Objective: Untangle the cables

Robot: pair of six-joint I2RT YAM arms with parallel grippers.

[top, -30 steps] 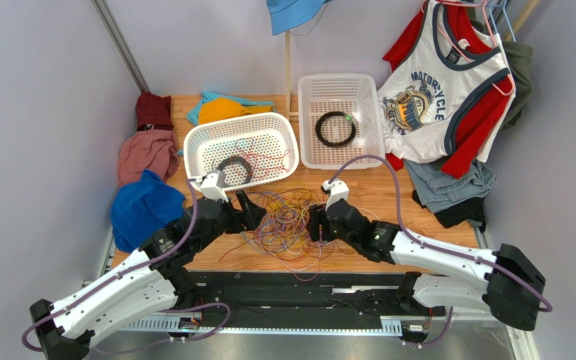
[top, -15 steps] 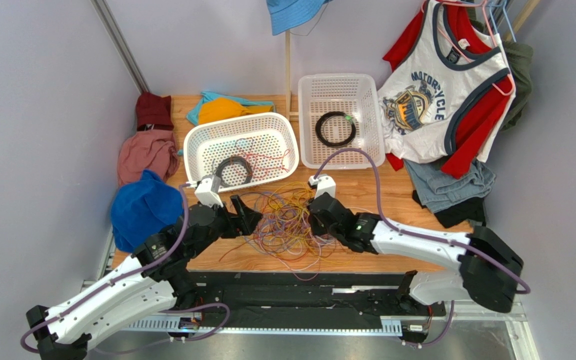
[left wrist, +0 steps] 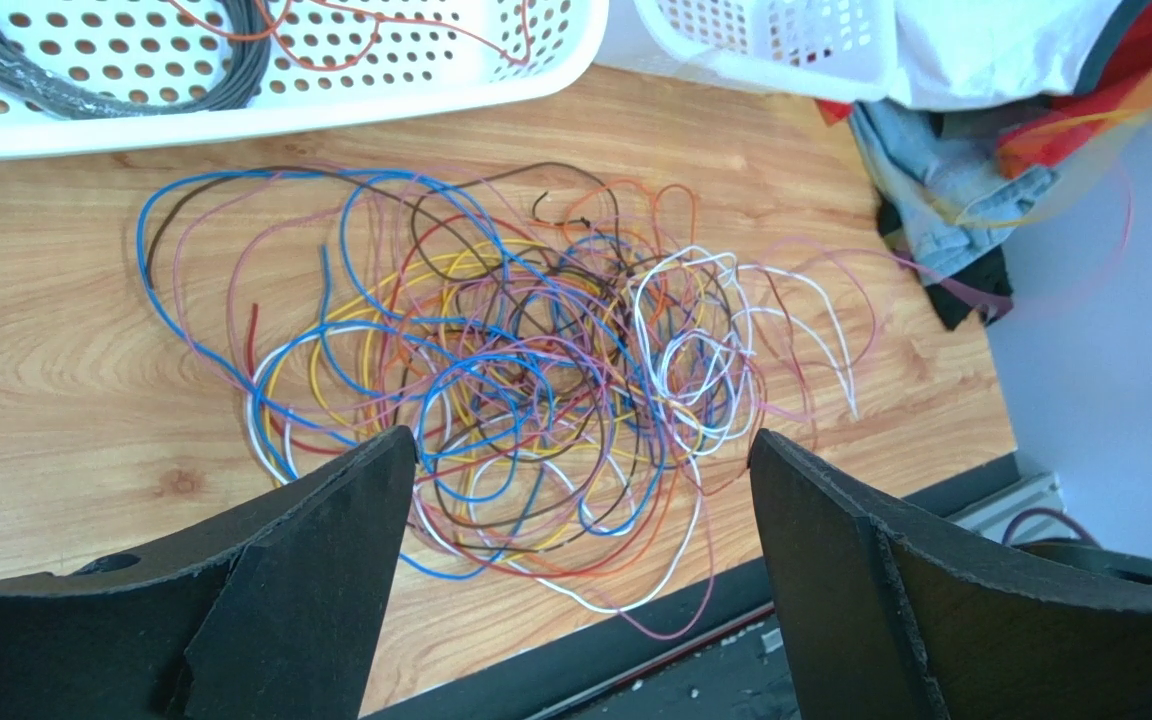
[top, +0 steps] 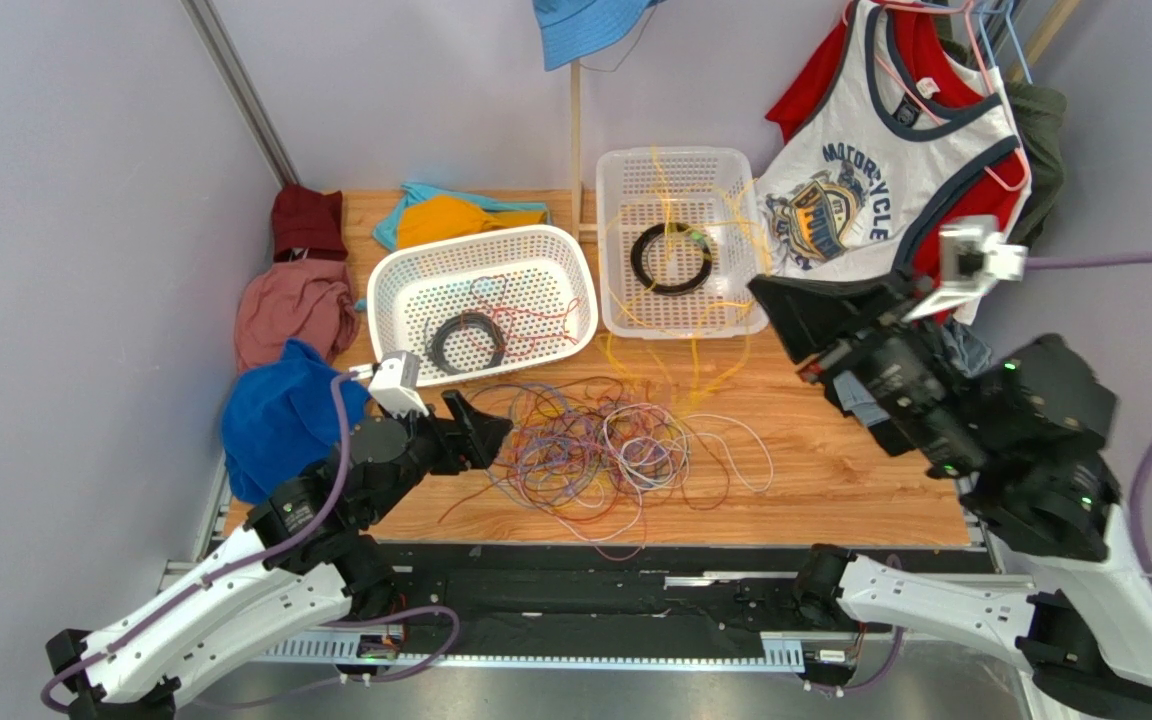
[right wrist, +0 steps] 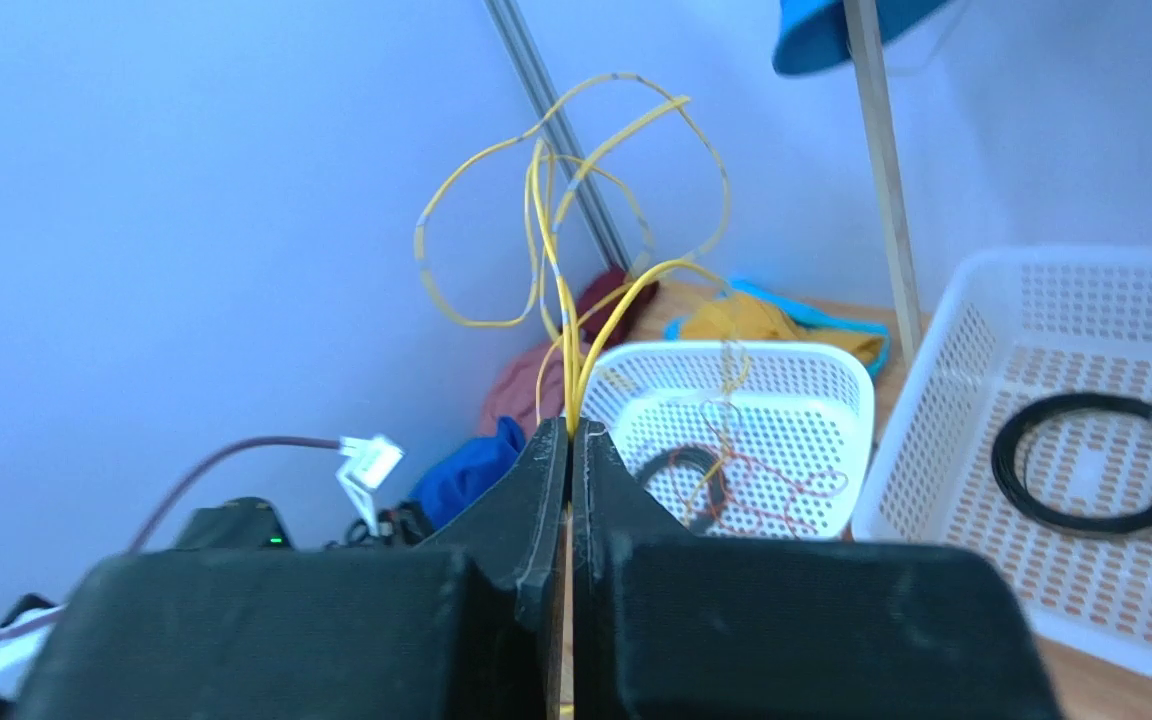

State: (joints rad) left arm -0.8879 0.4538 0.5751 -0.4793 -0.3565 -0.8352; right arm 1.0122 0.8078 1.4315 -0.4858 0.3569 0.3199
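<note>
Your left tool (top: 489, 429) sits low over the bench (top: 853, 465), jaws wide apart and empty (in its wrist view both black fingers (left wrist: 312, 578) frame the pile without touching it). The cables (top: 597, 447) lie in a loose knot on the wood just in front of that tool. Blue, yellow, white, red, purple and dark strands loop over one another, and a white loop trails out toward the right.

Your right tool (top: 766, 294) is high above the bench, to the right of the knot, with its jaws pressed together on a yellow cable (right wrist: 537, 180). In the right wrist view that cable rises out of the fingertips in several open loops. From above, its yellow strands hang across the right white basket (top: 615, 195) and run down toward the knot; you cannot tell whether their lower ends are caught in it.

The right white basket holds a black coiled ring (top: 671, 258). The left white basket (top: 387, 300), just behind the knot, holds a dark coil (top: 465, 339) and a thin red wire (top: 545, 318).
</note>
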